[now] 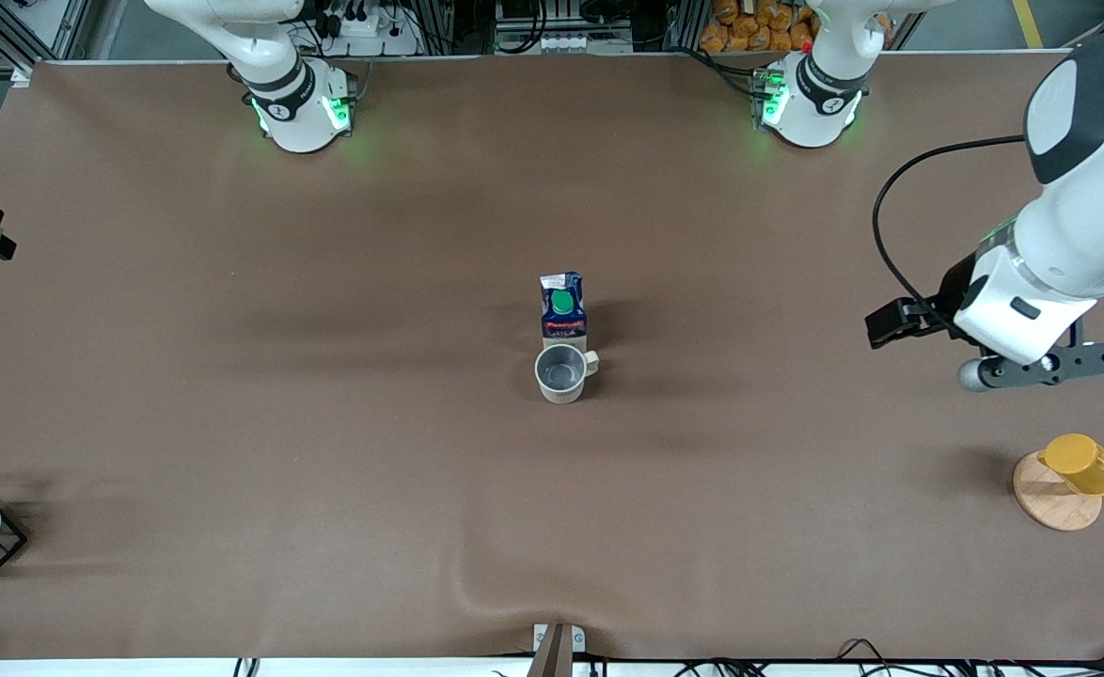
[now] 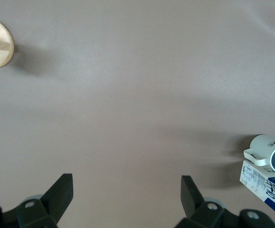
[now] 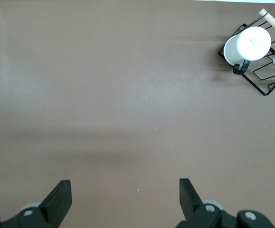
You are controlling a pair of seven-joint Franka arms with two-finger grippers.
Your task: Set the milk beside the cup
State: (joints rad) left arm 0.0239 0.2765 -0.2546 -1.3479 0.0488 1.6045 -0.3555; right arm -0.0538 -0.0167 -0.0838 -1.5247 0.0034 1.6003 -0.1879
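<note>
Standing touching the cup [image 1: 561, 372], the milk [image 1: 563, 307] looked placed; left gripper [image 2: 127, 195] and right gripper [image 3: 125, 198] hung wide, empty, needing only retreat.

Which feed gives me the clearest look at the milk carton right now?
The front view: the milk carton stands whole and upright, green cap visible, right beside the cup mid-table. The left wrist view catches only part of it, cut off at the frame's edge by the cup. The right wrist view does not show it.

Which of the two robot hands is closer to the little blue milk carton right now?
The left gripper: it hangs open over bare table toward the left arm's end, level with the milk. The right gripper, also open, is at the front view's left edge, near a wire stand.
</note>
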